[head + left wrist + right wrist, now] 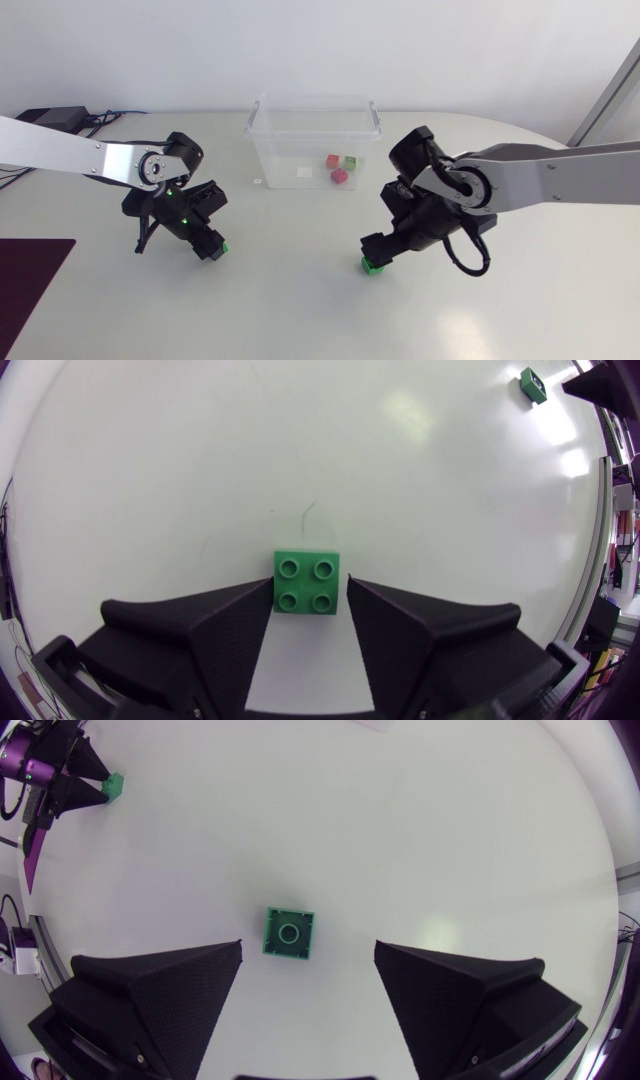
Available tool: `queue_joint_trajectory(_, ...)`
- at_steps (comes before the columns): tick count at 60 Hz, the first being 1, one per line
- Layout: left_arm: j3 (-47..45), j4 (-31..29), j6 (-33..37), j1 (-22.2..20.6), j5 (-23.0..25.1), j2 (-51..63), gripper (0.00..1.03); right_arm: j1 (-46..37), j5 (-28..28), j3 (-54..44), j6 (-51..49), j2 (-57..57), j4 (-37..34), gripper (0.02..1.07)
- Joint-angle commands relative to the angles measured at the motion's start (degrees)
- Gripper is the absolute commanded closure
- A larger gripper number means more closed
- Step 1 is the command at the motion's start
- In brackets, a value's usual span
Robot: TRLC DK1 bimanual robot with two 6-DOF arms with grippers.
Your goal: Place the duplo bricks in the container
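Left hand narrowed, pinching four-stud green brick at fingertips, on table. Container mid-table, far side: three small bricks inside. Right hand spread wide; upturned green brick between fingers, untouched.

Overhead we look down on the counter; both wrist cameras hang close above separate green bricks.

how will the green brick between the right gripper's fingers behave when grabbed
The green brick lies hollow side up, low and square, so probably won't roll or tip. Looks like hard plastic: likely stiff, light. On the smooth table it may slide if one finger of the right gripper touches first.
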Motion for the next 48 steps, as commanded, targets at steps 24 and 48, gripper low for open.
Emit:
queue_joint_trajectory(24,1.7,-3.2,0.9,0.0,2.3,-8.8,0.70,3.1,3.1,2.7,1.9,8.7,1.9,0.18)
queue_joint_trajectory(48,7.9,-5.0,-3.8,-0.2,6.1,-18.2,0.70,5.6,4.5,4.9,1.1,13.4,2.4,0.58)
